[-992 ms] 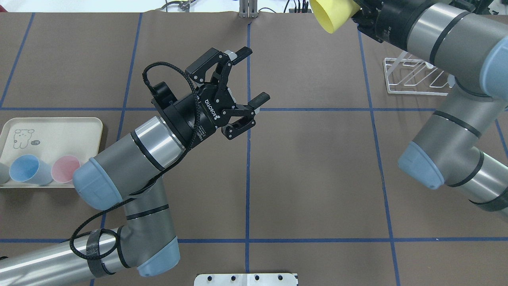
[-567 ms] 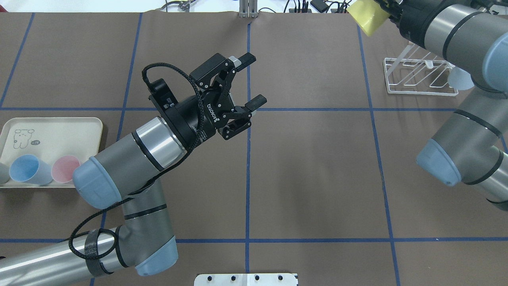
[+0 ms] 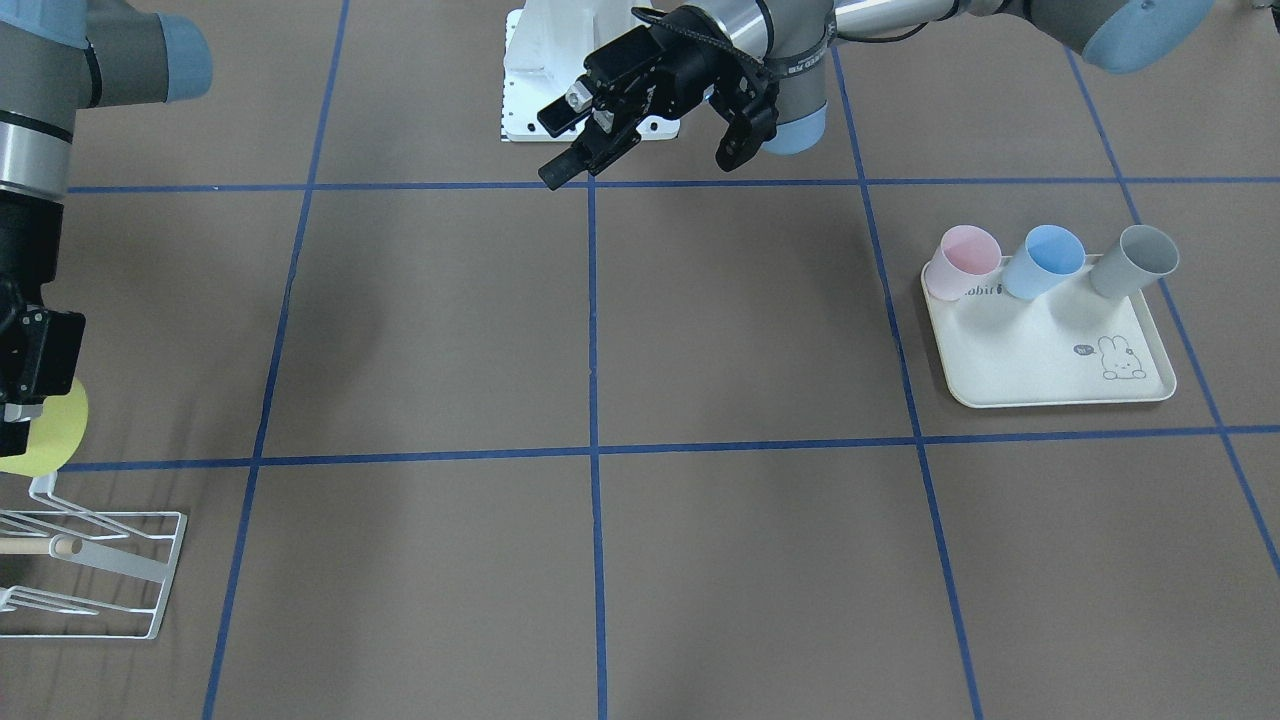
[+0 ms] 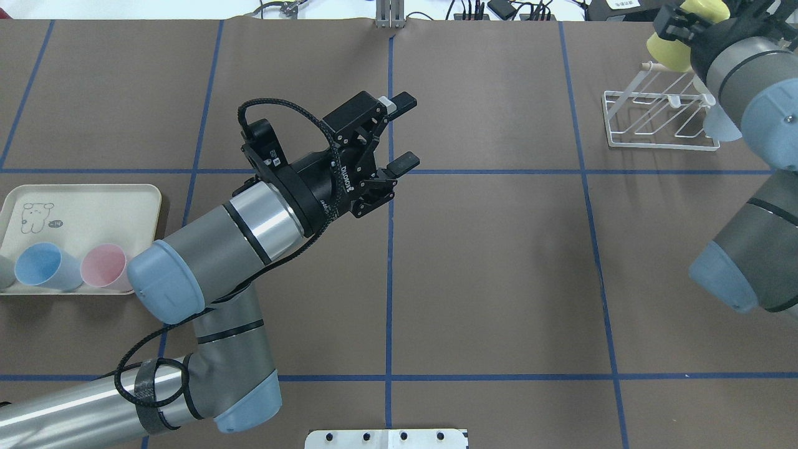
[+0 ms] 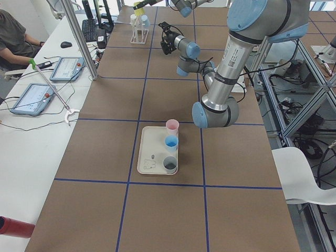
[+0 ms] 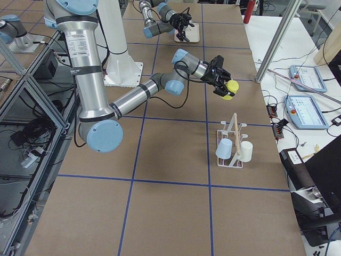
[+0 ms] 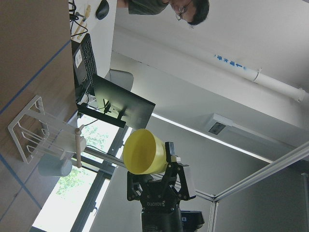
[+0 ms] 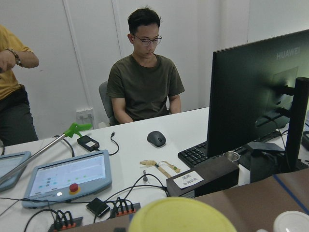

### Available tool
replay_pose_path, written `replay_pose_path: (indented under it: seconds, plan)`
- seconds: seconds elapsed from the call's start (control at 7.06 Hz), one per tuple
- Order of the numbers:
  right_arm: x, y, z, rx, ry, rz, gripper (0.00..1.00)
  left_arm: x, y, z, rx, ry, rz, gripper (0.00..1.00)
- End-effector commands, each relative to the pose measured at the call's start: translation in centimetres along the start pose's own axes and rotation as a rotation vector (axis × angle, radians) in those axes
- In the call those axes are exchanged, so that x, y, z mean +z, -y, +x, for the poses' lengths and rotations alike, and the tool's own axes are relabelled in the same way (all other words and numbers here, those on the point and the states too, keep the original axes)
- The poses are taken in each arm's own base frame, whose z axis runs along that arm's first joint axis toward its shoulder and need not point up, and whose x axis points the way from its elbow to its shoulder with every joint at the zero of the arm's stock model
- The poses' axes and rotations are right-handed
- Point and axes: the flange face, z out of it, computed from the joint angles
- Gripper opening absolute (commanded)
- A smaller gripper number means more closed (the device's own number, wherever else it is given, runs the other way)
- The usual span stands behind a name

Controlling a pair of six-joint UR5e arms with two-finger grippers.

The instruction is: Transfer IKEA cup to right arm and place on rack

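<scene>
The IKEA cup [image 4: 662, 43] is yellow, and my right gripper [image 6: 225, 84] is shut on it at the table's far right. It hangs tilted in the air just past the far end of the rack [image 4: 661, 121], a white wire frame with a wooden dowel. From the front, the cup [image 3: 42, 432] sits just above the rack [image 3: 95, 570]. My left gripper [image 4: 406, 131] hovers open and empty near the table's middle, aimed toward the right arm [image 4: 742, 75]. The left wrist view shows the cup [image 7: 144, 151] held above the rack [image 7: 34, 135].
A cream rabbit-print tray [image 3: 1050, 350] holds a pink cup [image 3: 962, 258], a blue cup [image 3: 1045, 260] and a grey cup [image 3: 1135, 260]. The rack carries a pale blue cup [image 6: 225, 148] and a white cup [image 6: 246, 152]. One person sits and another stands at a desk [image 8: 145, 159] beyond the table's far edge.
The right arm has carried the yellow cup to the right, from beyond the table's far edge to over the rack. The left gripper, still open, has turned and shifted slightly.
</scene>
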Motion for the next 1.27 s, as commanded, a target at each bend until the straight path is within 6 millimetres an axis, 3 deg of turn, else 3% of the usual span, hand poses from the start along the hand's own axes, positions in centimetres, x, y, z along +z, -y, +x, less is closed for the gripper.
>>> replay_pose_path:
  seconds: [0.0,0.28,0.42,1.13]
  plan:
    - [3.1,-2.5,3.1,-0.083,-0.080,0.001,0.00,0.1,0.0,-0.3,0.014,0.006,0.002,1.00]
    - [7.1,-5.3,6.3,-0.115,-0.032,0.039,0.00,0.1,0.0,-0.4,0.014,0.009,0.002,1.00]
    - [8.2,-5.6,7.7,-0.156,-0.018,0.059,0.00,0.0,0.0,-0.5,0.013,0.009,0.001,1.00]
    - [7.7,-5.7,9.0,-0.156,-0.020,0.060,0.00,0.0,-0.1,-0.9,0.012,0.022,-0.009,1.00]
